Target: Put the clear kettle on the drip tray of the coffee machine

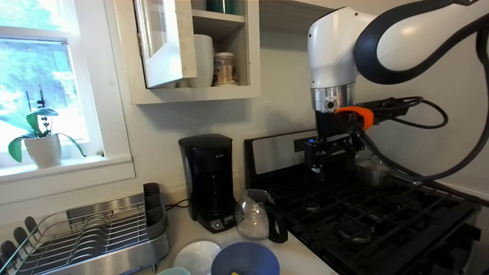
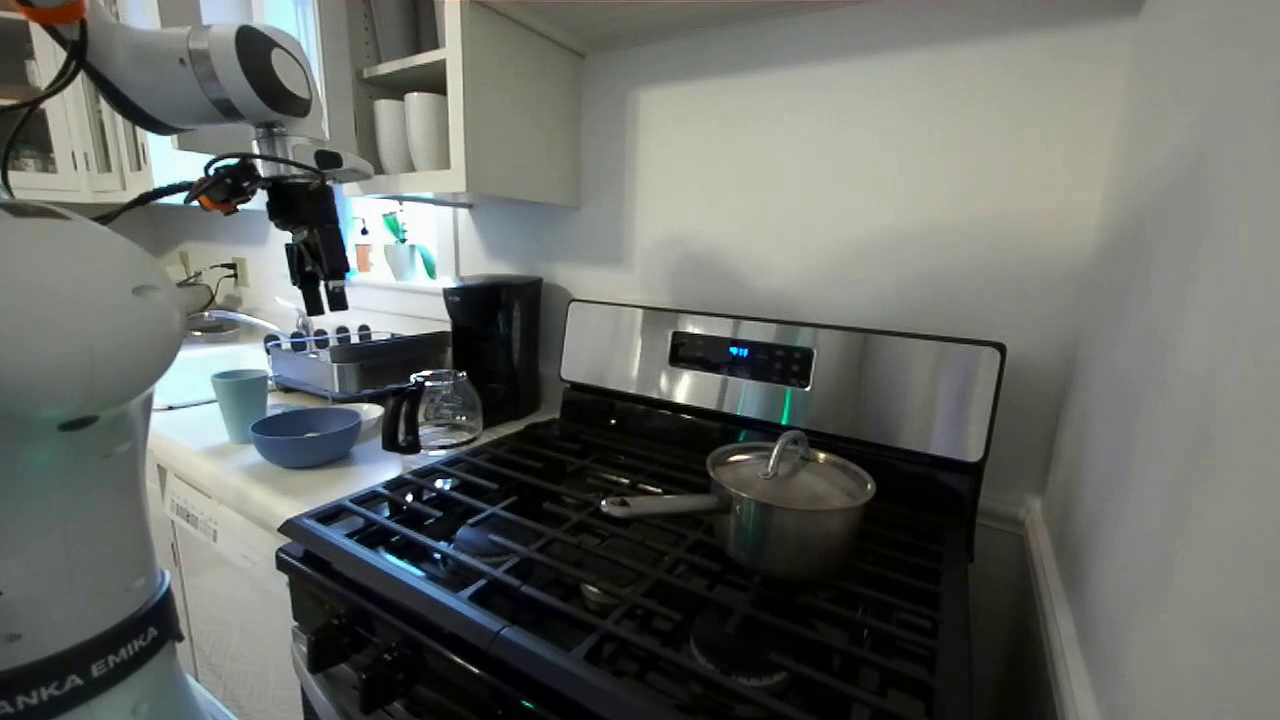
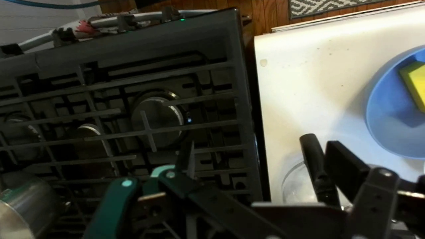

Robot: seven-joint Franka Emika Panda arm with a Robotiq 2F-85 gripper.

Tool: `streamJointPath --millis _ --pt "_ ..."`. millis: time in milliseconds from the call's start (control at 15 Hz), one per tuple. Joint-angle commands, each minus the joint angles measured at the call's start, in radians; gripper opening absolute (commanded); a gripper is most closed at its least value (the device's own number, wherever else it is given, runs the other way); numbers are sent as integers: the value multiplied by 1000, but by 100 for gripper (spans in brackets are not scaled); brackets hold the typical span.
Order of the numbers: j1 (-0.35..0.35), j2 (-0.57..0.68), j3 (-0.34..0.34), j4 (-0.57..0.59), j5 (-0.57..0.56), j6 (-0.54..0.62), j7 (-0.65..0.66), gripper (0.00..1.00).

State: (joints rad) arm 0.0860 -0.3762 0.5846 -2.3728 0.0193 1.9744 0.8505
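Observation:
The clear kettle [image 1: 253,220] stands upright on the counter beside the coffee machine [image 1: 208,172], near the stove. It also shows in an exterior view [image 2: 450,415]; no dark lid shows on it. Its black handle [image 1: 278,225] points away from the machine. The drip tray [image 1: 214,213] is the dark base under the machine's top, with nothing visible on it. My gripper [image 1: 331,170] is open and empty, well above kettle height, also in an exterior view [image 2: 325,300]. In the wrist view the gripper [image 3: 265,156] has its right finger beside the kettle's handle [image 3: 315,162] in the picture.
A blue bowl [image 1: 244,259] with a yellow sponge [image 3: 415,83] and a white dish [image 1: 196,256] stand in front of the machine. A metal dish rack [image 1: 99,229] is beside it. A lidded pot [image 2: 790,510] stands on the stove [image 2: 560,560]. A cabinet door [image 1: 164,46] hangs open above.

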Motion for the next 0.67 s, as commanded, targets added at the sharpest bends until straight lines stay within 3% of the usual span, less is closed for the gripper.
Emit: streamJointPath --millis 0,200,600 --pt "36 186 -23 67 -75 118 6 100" --pt "65 291 -58 77 -129 251 -45 100" --pt "140 460 -164 112 -258 390 -16 100"
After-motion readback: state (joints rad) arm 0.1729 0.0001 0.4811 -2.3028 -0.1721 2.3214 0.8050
